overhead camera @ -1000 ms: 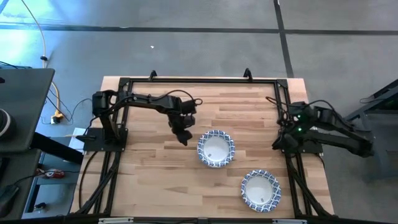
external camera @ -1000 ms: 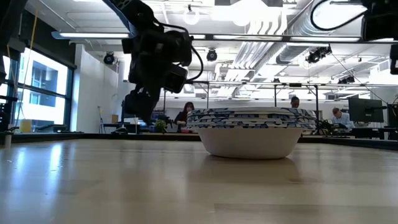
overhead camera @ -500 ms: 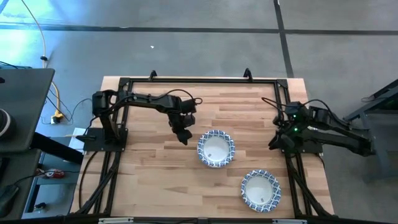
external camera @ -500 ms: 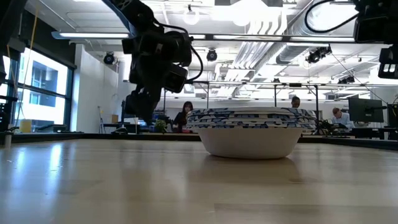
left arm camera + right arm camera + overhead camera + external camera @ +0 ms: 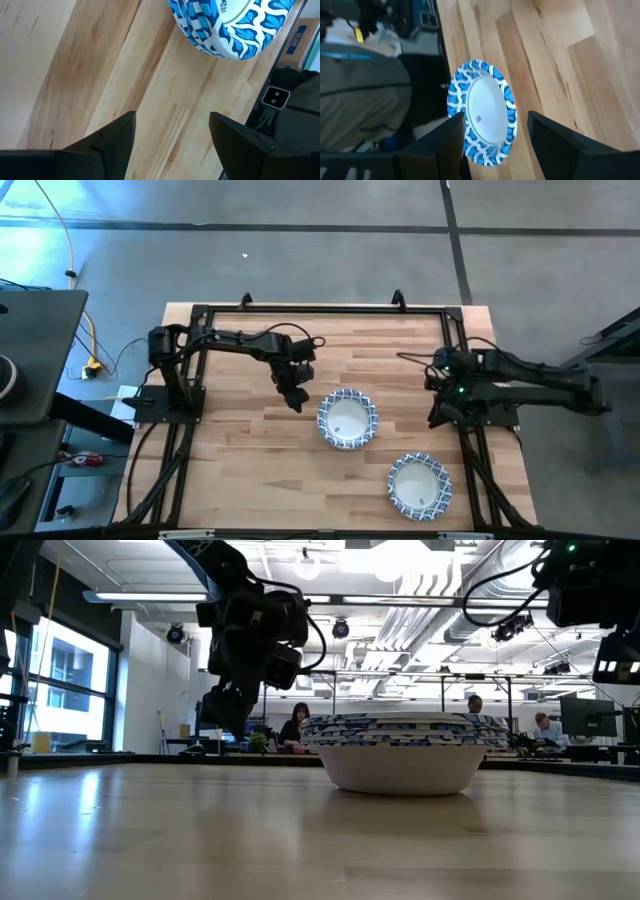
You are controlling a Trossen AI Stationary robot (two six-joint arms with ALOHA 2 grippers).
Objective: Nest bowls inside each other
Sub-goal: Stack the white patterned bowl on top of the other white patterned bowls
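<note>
High view: right gripper (image 5: 434, 370) swung inward over the table (image 5: 250, 470), open and empty.
Left gripper (image 5: 294, 400) open, hanging beside the middle bowl stack (image 5: 347, 419); near-edge bowl stack (image 5: 420, 485) well apart, likely next to be merged.

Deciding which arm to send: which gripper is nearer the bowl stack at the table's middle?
Left. The left gripper, open, hangs just beside the middle bowl stack. The right gripper, open, sits far off at the table's right edge.
</note>
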